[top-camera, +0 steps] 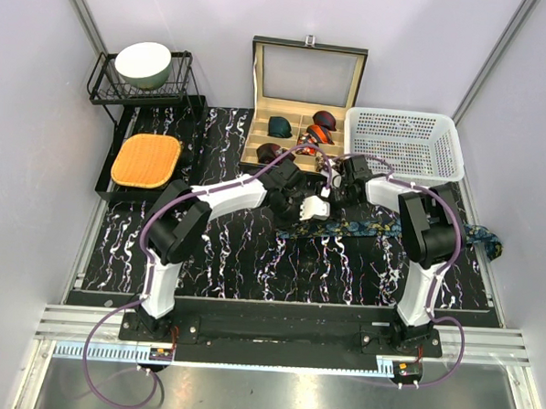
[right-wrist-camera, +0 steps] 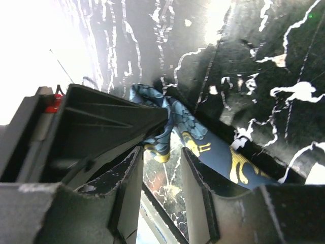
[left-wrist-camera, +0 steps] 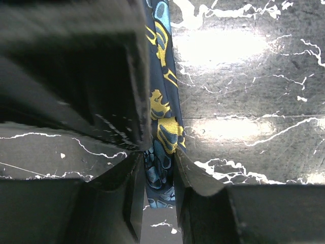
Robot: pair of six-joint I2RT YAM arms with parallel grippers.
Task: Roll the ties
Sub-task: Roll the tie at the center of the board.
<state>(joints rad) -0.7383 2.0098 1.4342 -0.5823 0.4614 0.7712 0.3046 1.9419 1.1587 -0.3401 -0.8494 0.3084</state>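
Note:
A dark navy tie [top-camera: 382, 229] with a teal-and-gold pattern lies as a long strip across the marble mat, its right end hanging past the mat's edge. My left gripper [top-camera: 317, 207] is shut on the tie's left part. In the left wrist view the tie [left-wrist-camera: 162, 117] fills the gap at the gripper [left-wrist-camera: 158, 152]. My right gripper [top-camera: 340, 176] hovers just behind it, open. In its own view the gripper [right-wrist-camera: 161, 150] has nothing between its fingers, and the tie's folded end [right-wrist-camera: 203, 140] lies just past the tips. Coiled green [top-camera: 279, 126], maroon [top-camera: 325, 118] and red-orange [top-camera: 319, 134] ties sit in the wooden box.
The open wooden box [top-camera: 276, 107] stands at the back centre, with a white plastic basket [top-camera: 404, 143] on its right. At the back left a black wire rack [top-camera: 183, 81] holds a bowl [top-camera: 143, 65], and an orange cushion [top-camera: 145, 159] lies below it.

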